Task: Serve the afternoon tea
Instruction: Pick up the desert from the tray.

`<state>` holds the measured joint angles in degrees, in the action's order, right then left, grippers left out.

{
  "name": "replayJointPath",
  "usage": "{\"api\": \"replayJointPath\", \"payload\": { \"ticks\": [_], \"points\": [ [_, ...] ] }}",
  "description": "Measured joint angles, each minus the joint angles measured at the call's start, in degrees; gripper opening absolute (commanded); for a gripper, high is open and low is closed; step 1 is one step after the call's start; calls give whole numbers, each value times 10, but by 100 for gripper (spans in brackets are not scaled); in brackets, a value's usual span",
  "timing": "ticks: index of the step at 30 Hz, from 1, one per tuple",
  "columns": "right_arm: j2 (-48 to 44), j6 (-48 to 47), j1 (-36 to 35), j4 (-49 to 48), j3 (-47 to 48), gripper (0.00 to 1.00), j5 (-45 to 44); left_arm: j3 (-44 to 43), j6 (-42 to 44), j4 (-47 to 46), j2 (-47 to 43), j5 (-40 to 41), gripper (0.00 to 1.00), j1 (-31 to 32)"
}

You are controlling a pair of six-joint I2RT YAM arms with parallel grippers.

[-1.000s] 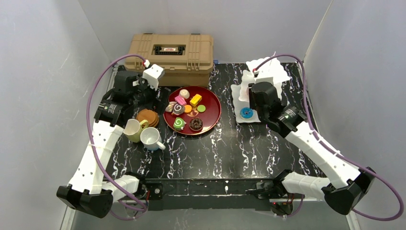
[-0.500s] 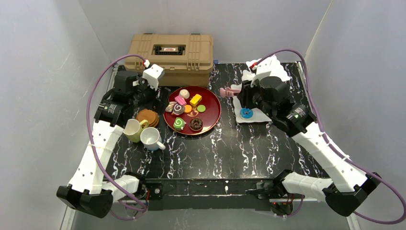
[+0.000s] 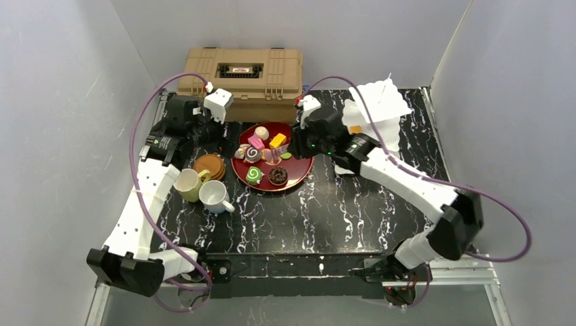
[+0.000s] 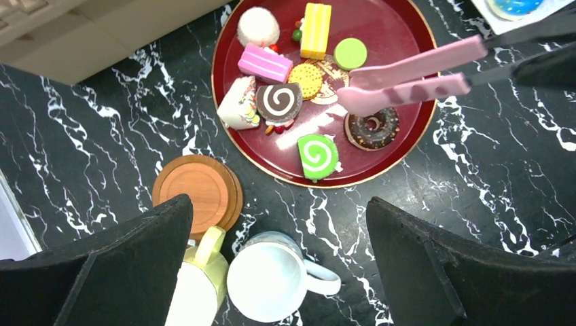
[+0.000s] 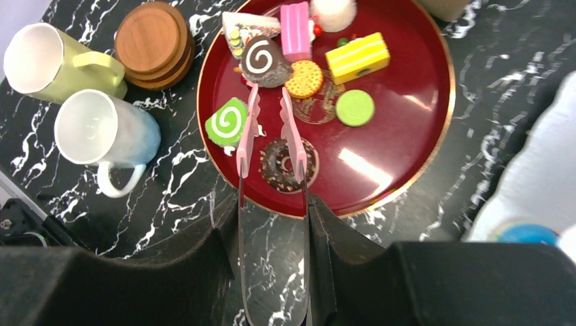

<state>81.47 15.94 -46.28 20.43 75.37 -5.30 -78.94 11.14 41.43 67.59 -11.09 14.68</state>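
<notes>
Several toy pastries lie on a dark red plate [image 3: 299, 160], among them a chocolate donut [image 5: 280, 165], a green swirl roll [image 5: 226, 122] and a brown swirl roll [image 5: 263, 61]. My right gripper [image 5: 273, 204] is shut on metal tongs [image 5: 293, 146] with pink tips. The tongs hang over the plate, their tips apart over its middle and reaching toward the brown swirl roll. My left gripper [image 4: 278, 204] is open and holds nothing, above the white mug [image 4: 272, 285], the pale yellow mug [image 4: 193, 292] and the stacked brown coasters [image 4: 197, 193].
The tan toolbox [image 3: 242, 73] stands at the back, just behind the plate. White paper trays [image 3: 380, 102] sit at the back right, and a blue donut [image 5: 526, 234] lies on one of them. Grey walls close in the table.
My right arm has swung left from the white tray with the blue donut to over the red plate, carrying the tongs. The left arm has barely shifted.
</notes>
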Motion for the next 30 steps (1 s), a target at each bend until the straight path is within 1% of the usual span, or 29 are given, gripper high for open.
{"api": "replayJointPath", "payload": {
  "ticks": [3, 6, 12, 16, 24, 30],
  "points": [
    [58, 3, -12, -23, 17, 40, 11, -6, -9, 7, 23, 0, 98, -13],
    [98, 3, -14, -34, 43, 40, 13, -14, -15, 15, 41, -1, 98, -30],
    [145, -1, -17, -52, 96, 40, 5, -20, -24, 25, 54, -2, 98, -59],
    [165, -12, -18, -54, 124, 39, -10, -20, -24, 26, 54, -5, 98, -64],
    [176, -25, -20, -21, 147, 38, -100, -18, -23, 28, 54, -23, 98, -66],
    [192, -26, -20, -1, 159, 35, -158, -12, -21, 30, 50, -34, 98, -67]
  ]
}}
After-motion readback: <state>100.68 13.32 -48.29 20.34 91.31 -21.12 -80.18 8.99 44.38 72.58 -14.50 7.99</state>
